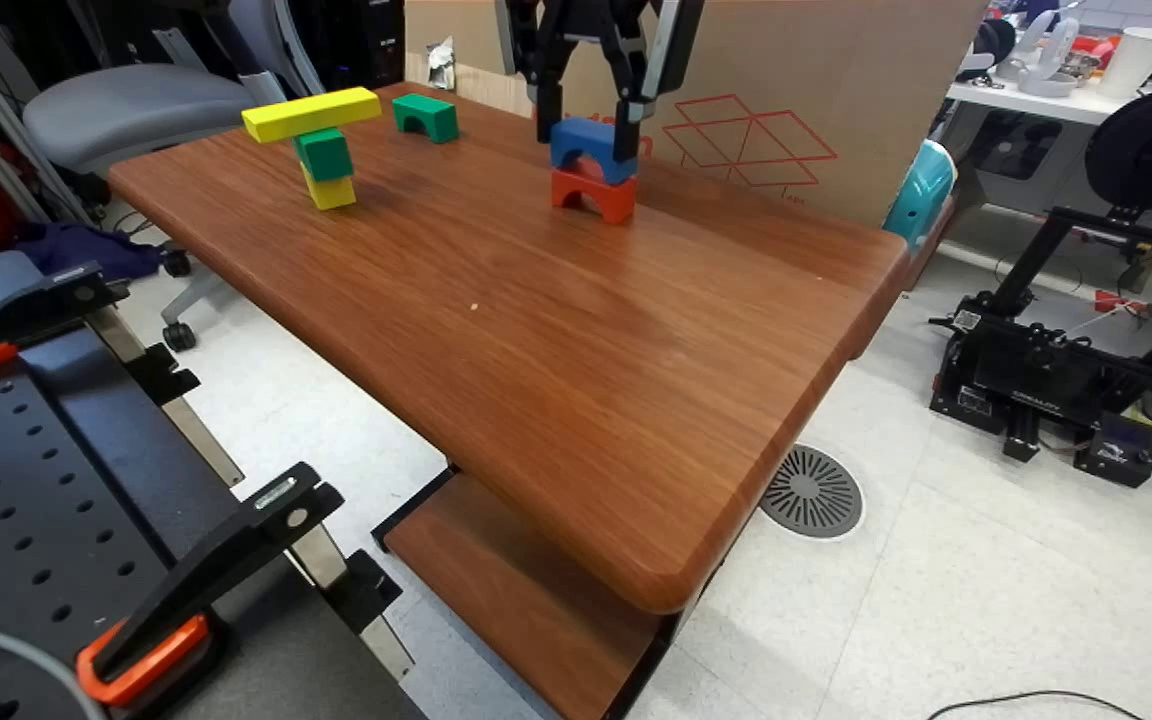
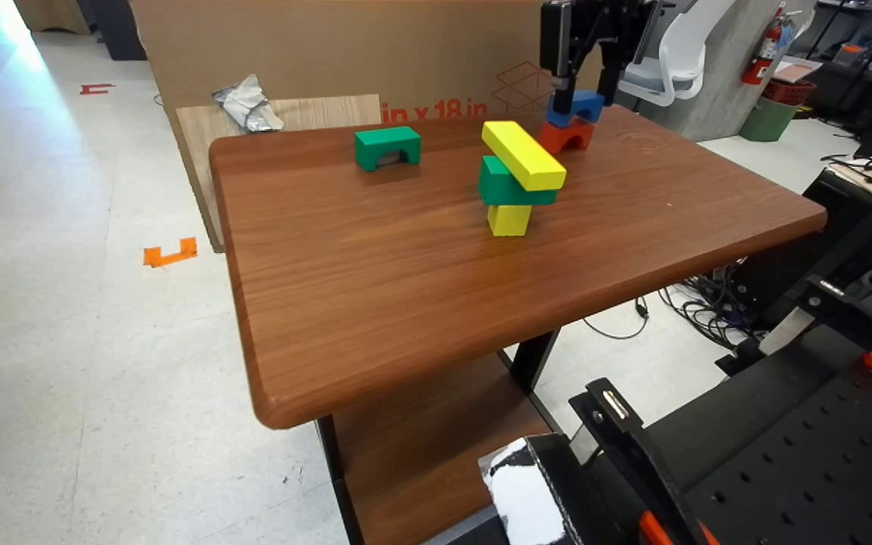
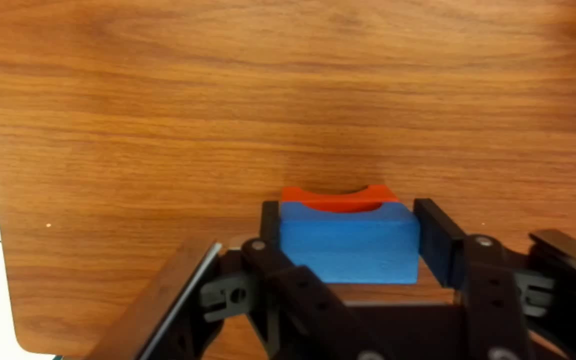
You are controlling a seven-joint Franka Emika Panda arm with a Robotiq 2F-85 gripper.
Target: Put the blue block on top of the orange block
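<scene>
Tool [image 3: 348,220] around part-hidden blue block [image 3: 355,252].

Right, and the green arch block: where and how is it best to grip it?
I would take the green arch block by its two short ends, from straight above: it stands legs down, both ends look free, and the arch cuts into its long side. The gripper spans the blue block likewise.

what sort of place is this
Most likely a lab or workshop: there is what looks like a 3D printer, a perforated black board with clamps at its edge, and a fire extinguisher.
</scene>
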